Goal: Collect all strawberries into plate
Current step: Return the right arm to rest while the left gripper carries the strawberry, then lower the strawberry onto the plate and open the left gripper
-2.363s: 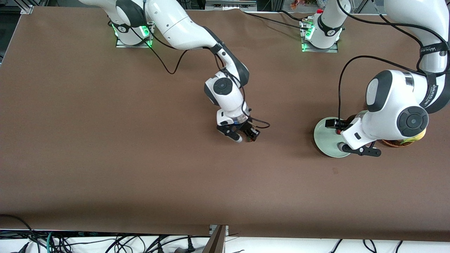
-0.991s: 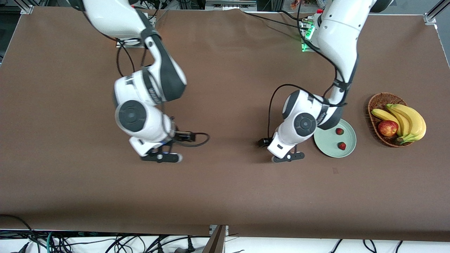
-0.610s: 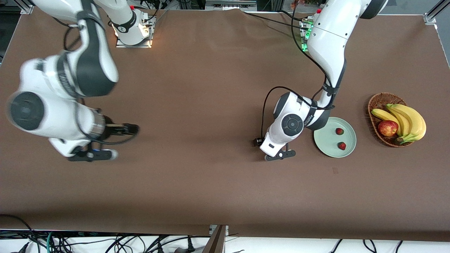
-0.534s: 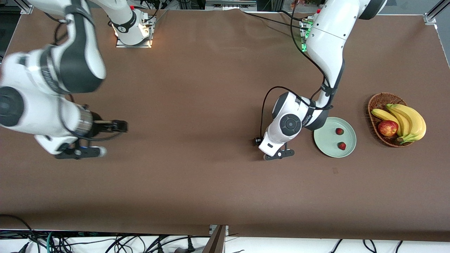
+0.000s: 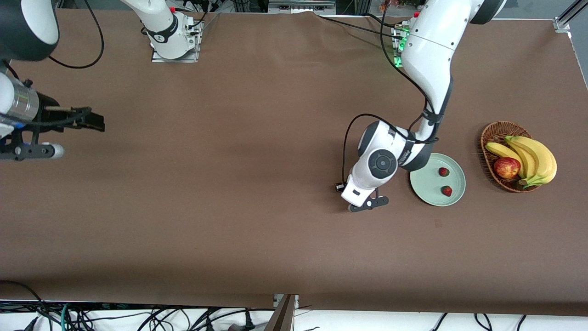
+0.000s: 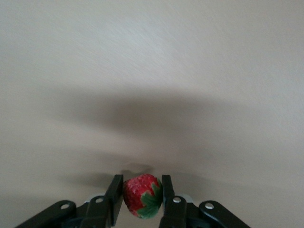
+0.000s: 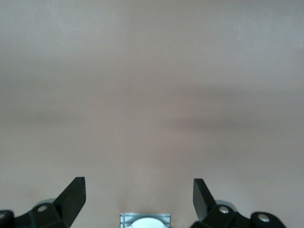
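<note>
Red and green-capped, a strawberry (image 6: 141, 195) sits clamped between the left gripper's (image 5: 366, 205) two black fingers (image 6: 114, 197), which press on both its sides. That gripper hangs over bare brown table (image 5: 257, 184) just beside the mint-green plate (image 5: 425, 184), toward the right arm's end from it. Two more strawberries (image 5: 443, 172) (image 5: 446, 190) lie apart on the plate. Toward the left arm's end from the plate stands a wicker basket (image 5: 491, 133) with bananas (image 5: 535, 156) and an apple (image 5: 506, 167). The right gripper (image 7: 139, 194) hangs with its fingers spread wide and holding nothing, high over the tabletop at the right arm's end. Between the two grippers is open tabletop.
</note>
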`<state>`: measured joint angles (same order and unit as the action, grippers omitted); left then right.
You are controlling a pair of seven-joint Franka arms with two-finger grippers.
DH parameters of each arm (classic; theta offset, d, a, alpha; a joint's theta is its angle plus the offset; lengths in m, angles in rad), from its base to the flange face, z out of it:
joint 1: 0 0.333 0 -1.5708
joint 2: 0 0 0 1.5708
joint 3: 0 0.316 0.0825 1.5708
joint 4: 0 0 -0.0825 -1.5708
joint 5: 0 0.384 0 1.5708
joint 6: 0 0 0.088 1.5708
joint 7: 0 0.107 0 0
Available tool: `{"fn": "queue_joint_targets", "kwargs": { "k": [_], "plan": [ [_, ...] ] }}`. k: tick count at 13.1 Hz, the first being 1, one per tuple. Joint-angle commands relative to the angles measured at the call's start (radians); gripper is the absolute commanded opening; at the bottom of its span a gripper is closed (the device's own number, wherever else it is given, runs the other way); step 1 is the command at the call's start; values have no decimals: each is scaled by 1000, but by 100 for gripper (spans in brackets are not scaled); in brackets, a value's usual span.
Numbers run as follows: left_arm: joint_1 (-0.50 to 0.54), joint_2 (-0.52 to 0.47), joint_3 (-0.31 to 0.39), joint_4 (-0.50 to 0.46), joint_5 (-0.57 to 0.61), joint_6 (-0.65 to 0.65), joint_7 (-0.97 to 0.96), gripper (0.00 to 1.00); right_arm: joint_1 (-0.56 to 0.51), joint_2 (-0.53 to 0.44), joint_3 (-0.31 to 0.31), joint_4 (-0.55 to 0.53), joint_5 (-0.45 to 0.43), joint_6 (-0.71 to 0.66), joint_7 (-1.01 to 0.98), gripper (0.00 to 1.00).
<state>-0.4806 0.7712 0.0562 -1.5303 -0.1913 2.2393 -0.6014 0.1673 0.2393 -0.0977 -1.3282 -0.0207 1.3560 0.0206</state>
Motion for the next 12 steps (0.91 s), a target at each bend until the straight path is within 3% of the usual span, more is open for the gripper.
{"fn": "queue_joint_targets", "kwargs": {
  "k": [1,4,7,10,12],
  "plan": [
    [95,-119,-4,-5,-3,-172,99,16,-77,-165,85,-225,-27,87,-7,100],
    [210,-156,-1,-13,0,-375,343,16,-97,-252,99,-266,-21,91,-11,100],
    [264,-129,-2,-39,145,-499,532,17,-103,-273,119,-272,-25,92,-4,100],
    [266,-101,-2,-70,252,-549,575,21,-115,-284,119,-272,-24,84,-14,100],
    [278,-104,-2,-62,254,-543,581,24,-138,-284,121,-272,-25,81,-83,100]
  ]
}}
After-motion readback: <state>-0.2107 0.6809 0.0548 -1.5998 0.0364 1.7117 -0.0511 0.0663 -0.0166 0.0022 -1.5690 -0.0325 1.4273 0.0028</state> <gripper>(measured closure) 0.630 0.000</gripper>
